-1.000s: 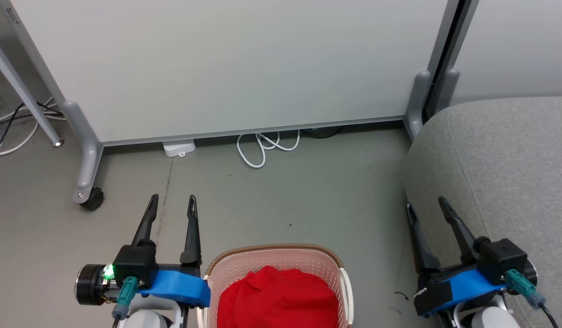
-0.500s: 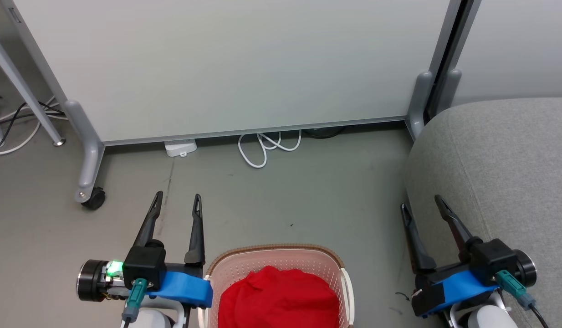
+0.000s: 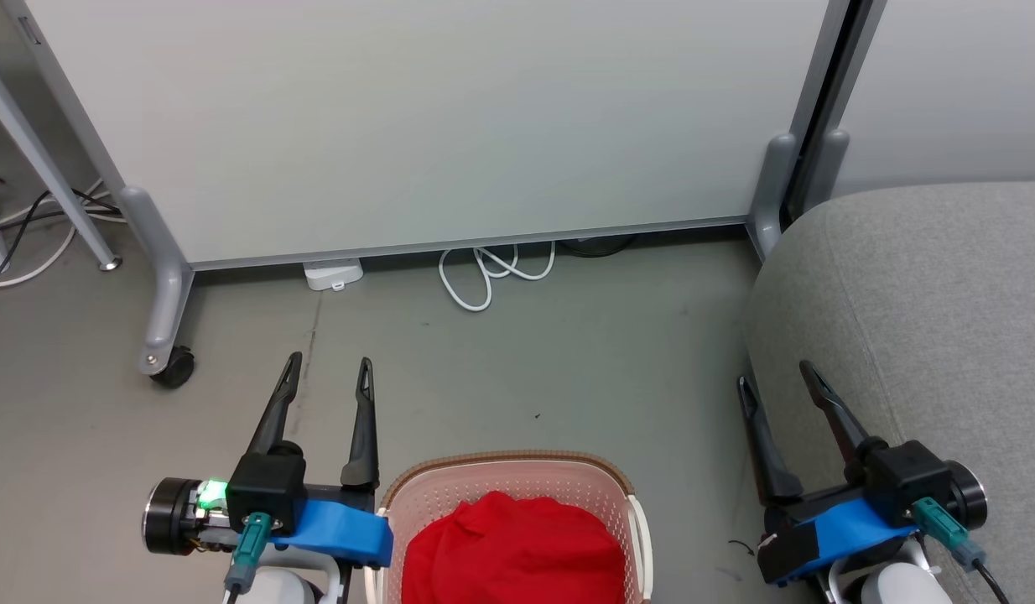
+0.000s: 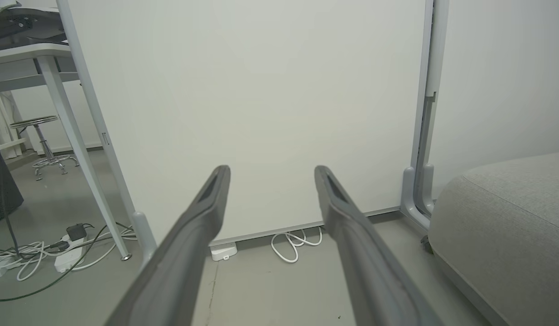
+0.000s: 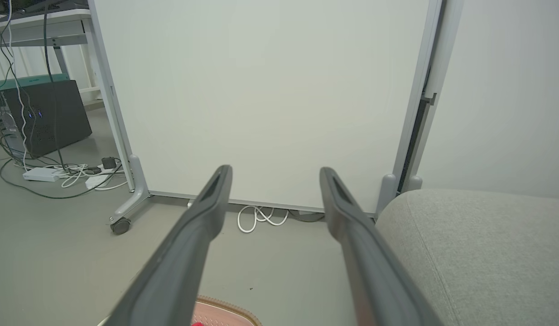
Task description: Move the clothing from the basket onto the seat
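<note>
Hovering either side of the basket (image 3: 505,459), both arms empty. Left gripper (image 3: 329,361) is just beside the basket's left rim, fingers spread, nothing between them. Right gripper (image 3: 775,374) is well off to the basket's right, close by the left edge of the seat (image 3: 920,319); contact cannot be told. Its fingers are likewise parted and hold nothing. Both point ahead toward the white partition (image 3: 417,126), not down at the load.

Clothing (image 3: 513,549): a mound of thin plain red fabric inside the basket, heaped to about rim height, bottom middle of the head view. Anything beneath it is hidden. Task judged not begun, since all visible red is in the basket.

Risks, as judged:
- Basket looks light and stands on smooth floor (image 3: 568,369); a finger catching the rim or a perforation on entry could tip or shove it
- Thin cloth is slack; a shallow pinch may take one fold and lose it mid-carry, dropping it between basket and seat
- A deep grab could drag a second piece half out and leave it hung over the rim
- Right arm works close to the upholstery; a swing outward may rub or snag it
- Basket's near side is cut off at the frame edge, so aim there is poor

Writing: none legible. The grippers' blue housings, the basket wall and the small white box (image 3: 331,273) under the partition carry no mark I can read. A green light (image 3: 203,497) glows on the left wrist
</note>
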Motion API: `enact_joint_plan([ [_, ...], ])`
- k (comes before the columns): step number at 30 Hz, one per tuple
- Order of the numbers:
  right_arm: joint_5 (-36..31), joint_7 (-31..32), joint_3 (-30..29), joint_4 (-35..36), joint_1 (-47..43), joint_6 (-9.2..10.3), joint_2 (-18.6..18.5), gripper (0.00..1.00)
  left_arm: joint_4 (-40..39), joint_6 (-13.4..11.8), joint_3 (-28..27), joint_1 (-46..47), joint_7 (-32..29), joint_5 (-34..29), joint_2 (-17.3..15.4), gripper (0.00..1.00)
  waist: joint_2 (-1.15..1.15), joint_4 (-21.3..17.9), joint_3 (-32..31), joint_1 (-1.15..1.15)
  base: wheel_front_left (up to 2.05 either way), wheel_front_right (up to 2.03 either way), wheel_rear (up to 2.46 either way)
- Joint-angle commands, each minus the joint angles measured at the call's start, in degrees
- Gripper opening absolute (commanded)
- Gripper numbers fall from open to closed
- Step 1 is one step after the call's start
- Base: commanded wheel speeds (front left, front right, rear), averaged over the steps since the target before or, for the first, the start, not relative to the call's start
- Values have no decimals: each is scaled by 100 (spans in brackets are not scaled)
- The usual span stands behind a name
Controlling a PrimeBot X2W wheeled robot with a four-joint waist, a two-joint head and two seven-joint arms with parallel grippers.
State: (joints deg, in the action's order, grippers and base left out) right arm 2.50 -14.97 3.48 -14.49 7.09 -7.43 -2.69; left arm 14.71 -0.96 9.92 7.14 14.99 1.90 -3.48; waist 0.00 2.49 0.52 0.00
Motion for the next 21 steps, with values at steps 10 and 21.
enact_joint_plan([
  [10, 36, -34, 21, 6, 93, -11, -35, 100, 103, 146, 17, 199, 29, -67, -18, 100, 0, -28, 55, 0, 0, 0, 0],
  [21, -48, -33, 89, 236, 422, -7, -34, 100, 401, 438, 231, 753, 27, -192, -153, 100, 0, -290, 687, 0, 0, 0, 0],
])
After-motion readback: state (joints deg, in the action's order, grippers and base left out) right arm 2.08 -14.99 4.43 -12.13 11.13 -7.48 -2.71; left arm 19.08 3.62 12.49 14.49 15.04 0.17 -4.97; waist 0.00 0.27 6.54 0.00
